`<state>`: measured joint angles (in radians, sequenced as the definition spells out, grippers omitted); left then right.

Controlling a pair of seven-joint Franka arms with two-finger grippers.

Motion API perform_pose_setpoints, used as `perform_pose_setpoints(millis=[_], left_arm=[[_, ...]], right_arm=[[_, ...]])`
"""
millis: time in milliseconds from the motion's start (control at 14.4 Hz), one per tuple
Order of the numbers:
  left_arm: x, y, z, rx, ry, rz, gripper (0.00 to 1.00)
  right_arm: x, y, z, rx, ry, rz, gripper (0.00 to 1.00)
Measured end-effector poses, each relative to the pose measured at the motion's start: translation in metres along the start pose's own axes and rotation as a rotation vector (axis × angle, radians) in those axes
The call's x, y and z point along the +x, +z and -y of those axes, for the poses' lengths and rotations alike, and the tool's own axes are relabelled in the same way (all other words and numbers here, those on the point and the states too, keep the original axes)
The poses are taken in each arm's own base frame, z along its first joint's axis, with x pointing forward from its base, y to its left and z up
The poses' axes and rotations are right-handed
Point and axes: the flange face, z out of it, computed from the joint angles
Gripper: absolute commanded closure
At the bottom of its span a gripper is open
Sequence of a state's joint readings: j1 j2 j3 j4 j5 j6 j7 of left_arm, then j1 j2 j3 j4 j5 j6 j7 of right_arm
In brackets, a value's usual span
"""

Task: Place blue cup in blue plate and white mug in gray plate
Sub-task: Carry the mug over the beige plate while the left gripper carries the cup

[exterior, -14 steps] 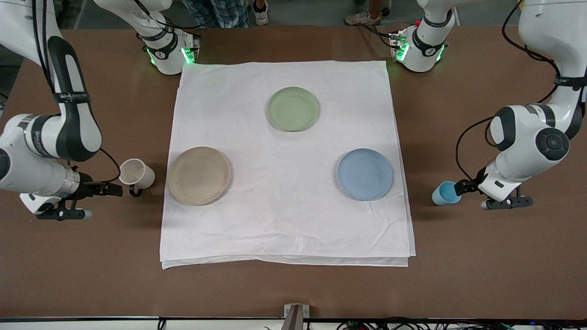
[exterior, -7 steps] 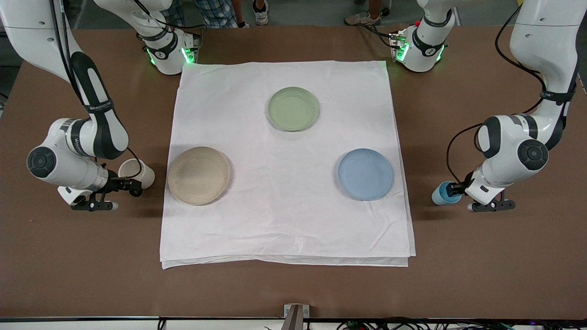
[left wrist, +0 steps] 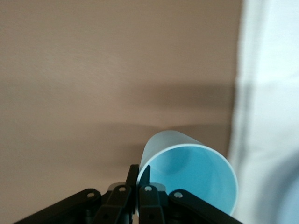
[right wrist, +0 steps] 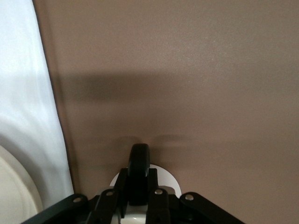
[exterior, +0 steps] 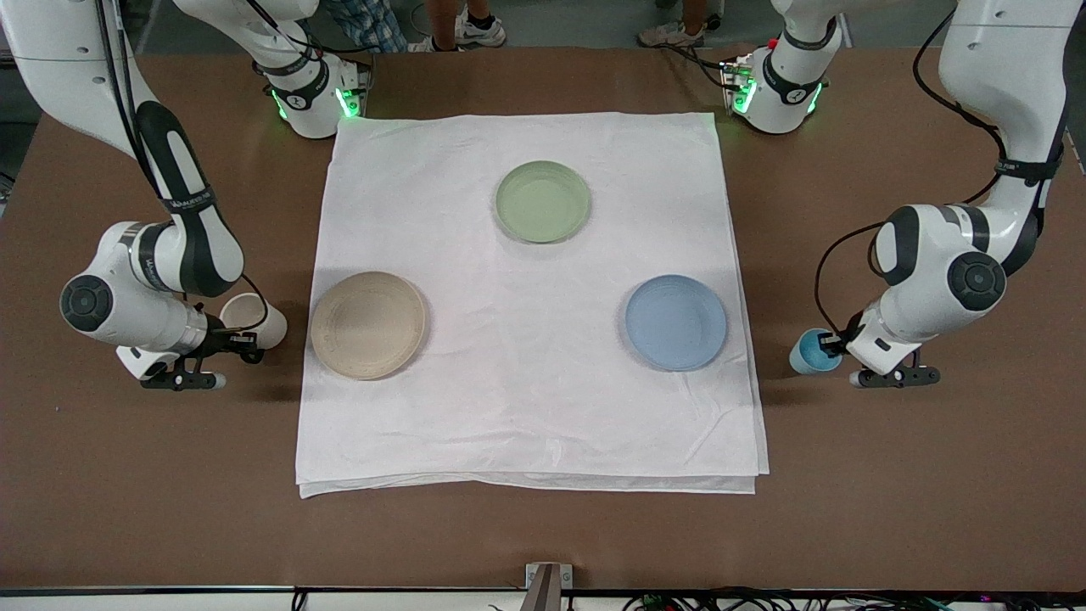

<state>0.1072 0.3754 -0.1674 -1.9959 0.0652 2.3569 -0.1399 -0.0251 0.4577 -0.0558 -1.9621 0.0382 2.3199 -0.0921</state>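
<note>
Now, from largest to smallest: the brown worktop (exterior: 153, 492) carries a white cloth (exterior: 526, 424), and on the cloth lie three plates. Reading the cloth as a clock face in the front view, the sage-green plate (exterior: 543, 202) sits toward 12, the gray plate (exterior: 367, 324), beige with faint rings, toward 8, and the pale blue plate (exterior: 676, 322) toward 4.

Off the cloth at the right arm's end, the white mug (exterior: 254, 321) stands upright beside the gray plate; the right hand (exterior: 239, 341) is closing on its dark loop handle (right wrist: 139, 169). Off the cloth at the left arm's end, the blue cup (exterior: 814, 352), a small tapered tumbler with a brighter cyan inside, is upright beside the blue plate, its rim pinched by the left hand (left wrist: 138, 179), one finger inside, one outside.

Both vessels look light and rigid, with smooth, likely slippery walls. A rim pinch should carry the cup, though it may swing; the handle is the mug's natural hold.
</note>
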Motion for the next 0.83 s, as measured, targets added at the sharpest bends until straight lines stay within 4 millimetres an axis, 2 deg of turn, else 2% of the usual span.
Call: perform_pose_setpoints(millis=[139,277,416,485,624,693,832], left_arm=[[-0.010,-0.032,-0.042,-0.010,-0.029,-0.005,1.00],[-0.027,-0.045,-0.088,-0.020,-0.087,0.006,1.00],[-0.047,-0.040,-0.134,-0.032,-0.148,0.026,1.00],[-0.056,-0.034,-0.154,-0.037,-0.174,0.035,1.00],[-0.070,-0.018,-0.183,-0.047,-0.215,0.042,1.00],[-0.075,-0.008,-0.193,-0.052,-0.232,0.048,0.97],[-0.081,0.012,-0.205,-0.055,-0.244,0.059,0.70]], right_arm=[[0.002,-0.010,0.009,0.006,0.002,0.022,1.00],[0.006,-0.040,0.035,0.035,0.052,0.053,1.00],[0.002,-0.073,0.085,0.062,0.108,0.054,1.00],[-0.004,-0.082,0.115,0.059,0.132,0.052,1.00],[-0.017,-0.081,0.170,0.047,0.153,0.055,1.00],[-0.022,-0.074,0.187,0.043,0.154,0.049,1.00],[-0.031,-0.051,0.203,0.041,0.153,0.023,0.99]])
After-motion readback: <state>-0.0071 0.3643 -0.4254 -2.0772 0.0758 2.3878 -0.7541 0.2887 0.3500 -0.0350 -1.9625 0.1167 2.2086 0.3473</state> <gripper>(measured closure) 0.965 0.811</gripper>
